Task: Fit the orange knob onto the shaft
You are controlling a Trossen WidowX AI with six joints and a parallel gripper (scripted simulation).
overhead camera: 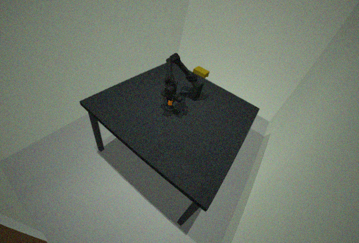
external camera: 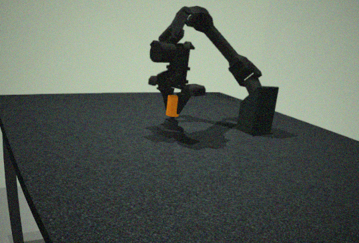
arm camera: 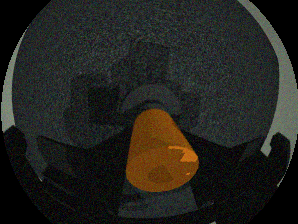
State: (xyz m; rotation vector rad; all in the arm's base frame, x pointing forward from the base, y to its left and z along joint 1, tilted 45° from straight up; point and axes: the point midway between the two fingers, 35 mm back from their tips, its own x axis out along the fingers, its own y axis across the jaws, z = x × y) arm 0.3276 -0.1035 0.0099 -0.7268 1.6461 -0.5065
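Observation:
The orange knob (overhead camera: 170,103) (external camera: 172,106) (arm camera: 157,150) is upright, with a slight lean in the exterior view. My gripper (overhead camera: 170,101) (external camera: 173,104) (arm camera: 154,133) is shut on the knob, a dark finger on each side of it. The round pedestal (external camera: 171,124) (arm camera: 140,97) is directly under the knob. The knob's lower end is just above the pedestal's upper part, with little or no gap. The dark shaft is hidden by the knob, so whether its tip is inside the hole cannot be seen. The hole and both flat sides are hidden too.
The arm's base (overhead camera: 197,91) (external camera: 258,110) stands on the dark table (overhead camera: 187,153) (external camera: 167,187), to the right of the pedestal in the top and exterior views. Shadows of the arm fall around the pedestal. A yellow block (overhead camera: 201,71) shows beyond the table's far edge.

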